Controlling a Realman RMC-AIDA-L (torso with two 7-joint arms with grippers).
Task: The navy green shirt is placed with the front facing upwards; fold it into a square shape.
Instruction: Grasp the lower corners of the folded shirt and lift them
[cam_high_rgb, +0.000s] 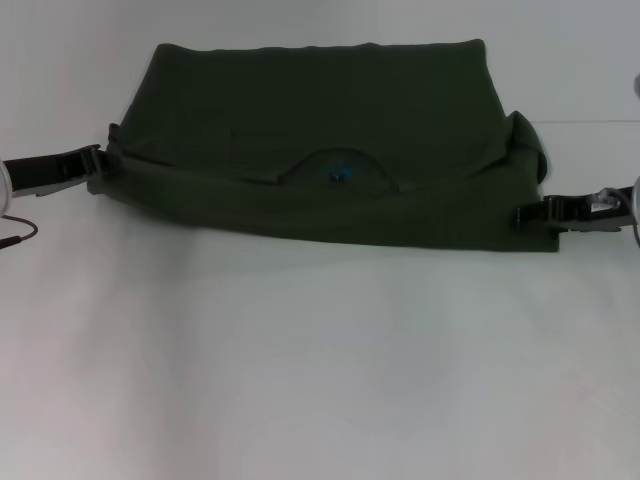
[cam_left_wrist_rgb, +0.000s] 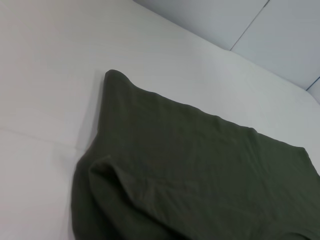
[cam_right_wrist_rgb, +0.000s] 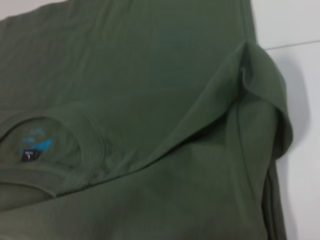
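The navy green shirt (cam_high_rgb: 320, 120) lies on the white table, folded across its width. An upper layer covers the far part and stops at the ribbed collar (cam_high_rgb: 335, 172), where a small blue label (cam_right_wrist_rgb: 36, 145) shows inside. My left gripper (cam_high_rgb: 97, 160) is low at the shirt's left edge, shut on the bunched cloth (cam_left_wrist_rgb: 107, 172) there. My right gripper (cam_high_rgb: 522, 214) meets the shirt's near right corner and is shut on it. A loose flap of cloth (cam_right_wrist_rgb: 260, 75) humps up at the right side, just beyond that gripper.
The white table (cam_high_rgb: 320, 360) stretches bare in front of the shirt. A thin dark cable (cam_high_rgb: 20, 235) hangs by the left arm. Pale wall panels (cam_left_wrist_rgb: 280, 35) rise behind the table's far edge.
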